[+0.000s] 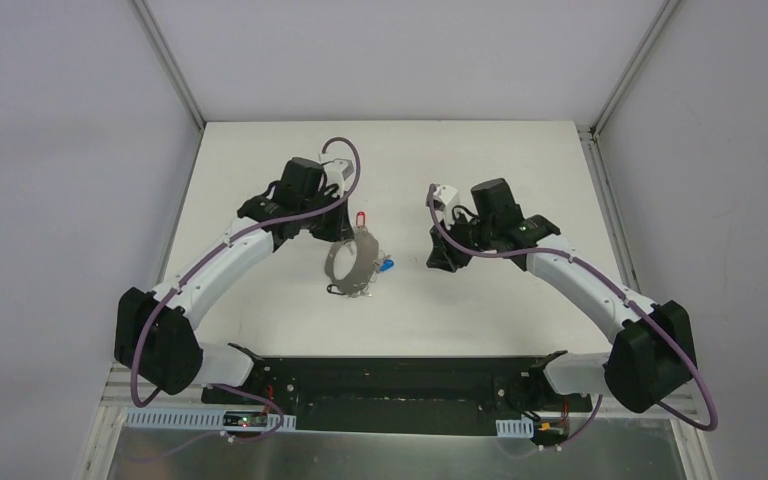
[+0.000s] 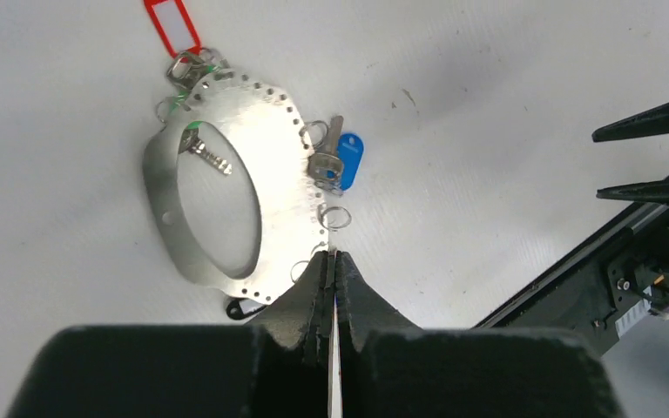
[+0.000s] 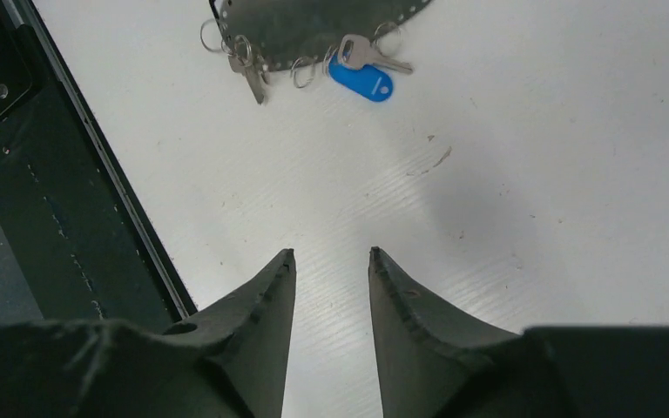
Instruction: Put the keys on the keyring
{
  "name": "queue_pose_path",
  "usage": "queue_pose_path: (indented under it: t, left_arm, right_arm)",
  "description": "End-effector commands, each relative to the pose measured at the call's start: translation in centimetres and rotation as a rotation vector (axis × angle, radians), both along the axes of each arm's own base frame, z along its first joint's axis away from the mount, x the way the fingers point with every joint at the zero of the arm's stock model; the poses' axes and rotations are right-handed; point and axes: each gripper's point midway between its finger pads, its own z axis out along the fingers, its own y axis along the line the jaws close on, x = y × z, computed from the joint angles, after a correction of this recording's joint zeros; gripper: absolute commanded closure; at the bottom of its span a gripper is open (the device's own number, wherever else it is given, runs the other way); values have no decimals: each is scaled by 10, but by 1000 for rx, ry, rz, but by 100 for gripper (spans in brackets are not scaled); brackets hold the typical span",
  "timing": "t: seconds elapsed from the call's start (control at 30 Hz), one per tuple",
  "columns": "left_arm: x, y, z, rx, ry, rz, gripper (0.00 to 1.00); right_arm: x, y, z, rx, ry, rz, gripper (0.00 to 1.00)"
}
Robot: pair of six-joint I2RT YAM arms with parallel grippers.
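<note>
The keyring point(image 2: 261, 174) is a wide, flat grey metal ring with small holes along its rim, lying mid-table point(image 1: 345, 262). My left gripper point(image 2: 332, 254) is shut on its near edge and holds it tilted, so the right wrist view shows its dark underside point(image 3: 314, 22). Keys hang from small split rings on it. One has a blue tag point(image 2: 347, 161) point(image 3: 363, 78) point(image 1: 387, 266), one a red tag point(image 2: 172, 26), one a black tag point(image 2: 244, 308). A bare silver key point(image 2: 209, 157) shows through the ring's hole. My right gripper point(image 3: 331, 252) point(image 1: 440, 260) is open and empty, right of the blue tag.
The black base rail point(image 1: 400, 375) point(image 3: 52, 218) runs along the near edge of the white table. White walls close in the back and both sides. Purple cables loop over both arms.
</note>
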Motion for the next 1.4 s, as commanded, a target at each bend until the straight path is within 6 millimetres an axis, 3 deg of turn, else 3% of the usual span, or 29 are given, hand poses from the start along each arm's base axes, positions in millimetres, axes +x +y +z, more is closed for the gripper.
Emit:
queue_pose_path:
  t: [0.0,0.27,0.4,0.57,0.83,1.03,1.37]
  left_arm:
    - [13,6,11,51,-46,14,100]
    - [22,26,-17,185,-18,62,100]
    - [41,47,-40,290,18,115,98]
    - [58,71,-72,349,177,163,65]
    - [61,79,-110,366,349,159,34]
    - [58,83,-121,328,419,158,31]
    - [40,67,-141,159,586,118,39]
  right_arm:
    - [0,3,3,19,-14,28,61]
    - [3,-3,7,17,-36,1,54]
    - [4,-4,12,30,-46,-6,49]
    - [3,-7,15,38,-52,-10,47]
    - [0,-9,14,61,-23,-1,47]
    - [-2,-9,13,69,-7,9,47]
    - [-3,-10,10,68,17,12,47]
